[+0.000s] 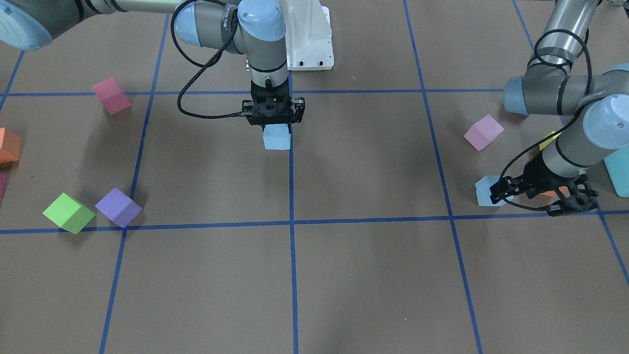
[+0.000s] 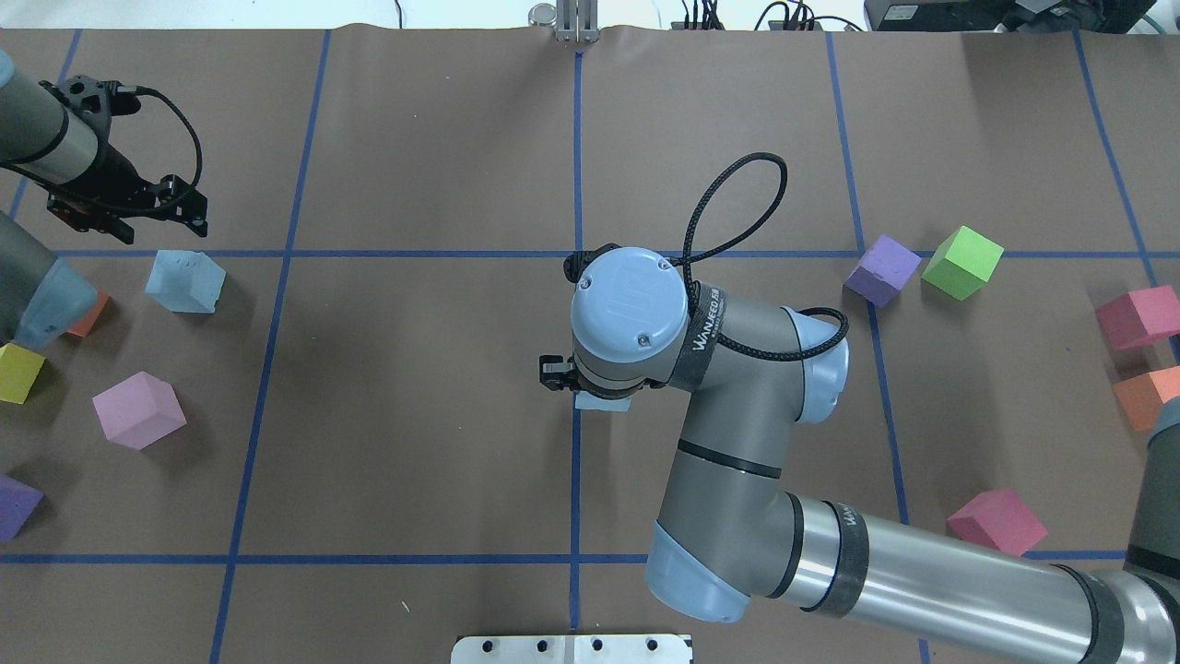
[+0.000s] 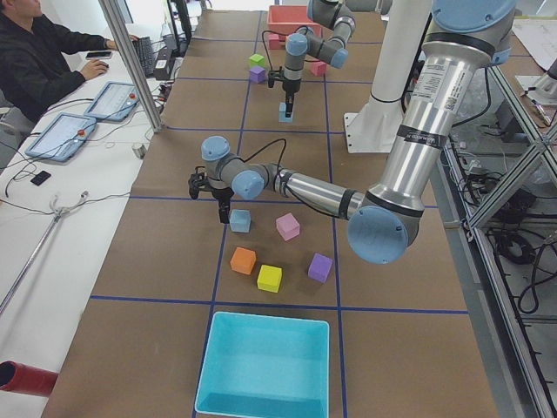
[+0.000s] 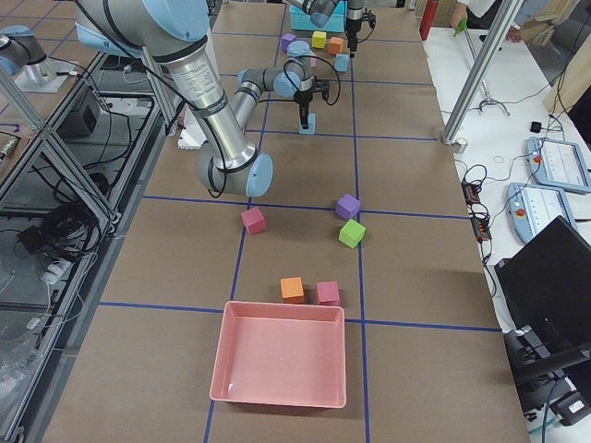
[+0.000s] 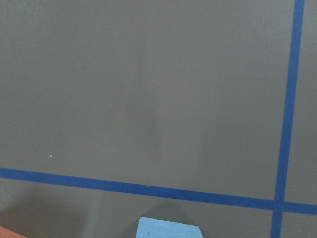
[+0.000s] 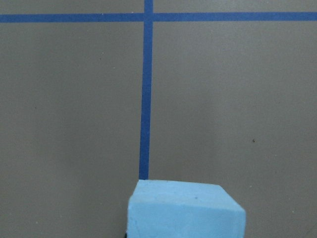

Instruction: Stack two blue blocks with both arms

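**Desk** [image 2: 415,415]: covered in brown paper and ruled into a grid by blue tape [image 2: 575,138].

**Right arm** [image 2: 737,480]: reaches to the middle of the desk, with its wrist pointing straight down over a tape line.

**Left arm** [image 1: 565,88]: bends low over its own end of the desk.

**Bins**: a turquoise bin [image 3: 265,366] sits at the left end and a pink-red bin [image 4: 280,355] at the right end.

**Right hand** [image 1: 276,125]: clenched on the top of the centre blue block [image 1: 276,137], fingers against its upper sides. The block is held up beside the middle tape line. It is clear of the paper.

**Left hand** [image 2: 152,214]: released, fingers spread with nothing between them. It hangs low, just beside the second blue block [image 2: 184,281], on the side away from the robot.

**Second blue block**: sits on the paper, turned askew to the grid. Near it are 4 loose cubes:
- orange cube [image 3: 243,259]
- yellow cube [image 3: 269,278]
- pale pink cube [image 2: 138,409]
- violet cube [image 3: 319,266]

**Right half of the desk**: well apart from both blue blocks are 5 more cubes.
- purple cube [image 2: 883,269], just beside the green cube [image 2: 962,262]
- 2 magenta cubes [image 2: 997,521] [image 2: 1138,316]
- second orange cube [image 2: 1146,397]
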{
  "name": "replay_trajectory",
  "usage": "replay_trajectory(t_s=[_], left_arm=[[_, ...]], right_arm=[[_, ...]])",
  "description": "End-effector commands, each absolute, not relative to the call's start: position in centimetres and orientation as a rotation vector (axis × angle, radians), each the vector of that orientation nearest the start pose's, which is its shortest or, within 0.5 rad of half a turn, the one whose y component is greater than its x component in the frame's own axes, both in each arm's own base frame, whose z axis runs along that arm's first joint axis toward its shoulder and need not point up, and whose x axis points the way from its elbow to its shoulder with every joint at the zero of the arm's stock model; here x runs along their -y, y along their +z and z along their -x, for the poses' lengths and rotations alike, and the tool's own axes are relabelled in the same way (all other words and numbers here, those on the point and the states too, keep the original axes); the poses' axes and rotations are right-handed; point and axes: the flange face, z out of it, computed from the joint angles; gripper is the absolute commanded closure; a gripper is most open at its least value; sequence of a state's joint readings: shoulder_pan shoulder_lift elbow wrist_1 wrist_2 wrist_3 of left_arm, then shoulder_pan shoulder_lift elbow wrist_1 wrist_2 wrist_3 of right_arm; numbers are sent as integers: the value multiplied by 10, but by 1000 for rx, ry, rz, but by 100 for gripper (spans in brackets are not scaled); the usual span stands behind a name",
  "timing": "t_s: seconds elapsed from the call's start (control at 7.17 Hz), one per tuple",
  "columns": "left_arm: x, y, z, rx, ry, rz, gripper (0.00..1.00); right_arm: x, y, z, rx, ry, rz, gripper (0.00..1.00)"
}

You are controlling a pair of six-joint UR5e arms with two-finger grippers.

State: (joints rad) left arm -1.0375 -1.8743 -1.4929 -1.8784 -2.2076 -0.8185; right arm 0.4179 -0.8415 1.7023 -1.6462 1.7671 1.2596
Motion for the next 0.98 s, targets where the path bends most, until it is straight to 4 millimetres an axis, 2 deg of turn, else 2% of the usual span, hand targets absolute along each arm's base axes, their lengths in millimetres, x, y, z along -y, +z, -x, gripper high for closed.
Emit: replay_trajectory(t_s=[0.0, 0.14, 0.28, 0.42, 0.84], left_arm=[[578, 502, -273, -803, -58, -8, 0], [577, 504, -275, -798, -37, -9, 0], [570, 518, -272, -787, 20, -18, 0], [568, 521, -273, -784, 25, -14, 0], [565, 521, -278, -784, 26, -7, 0]], right_arm=[[378, 181, 575, 796, 22, -104, 37], [378, 181, 575, 796, 23, -103, 37], [377, 182, 576, 796, 23, -100, 37], [377, 183, 578, 795, 22, -97, 37], [375, 186, 582, 787, 33, -86, 37]])
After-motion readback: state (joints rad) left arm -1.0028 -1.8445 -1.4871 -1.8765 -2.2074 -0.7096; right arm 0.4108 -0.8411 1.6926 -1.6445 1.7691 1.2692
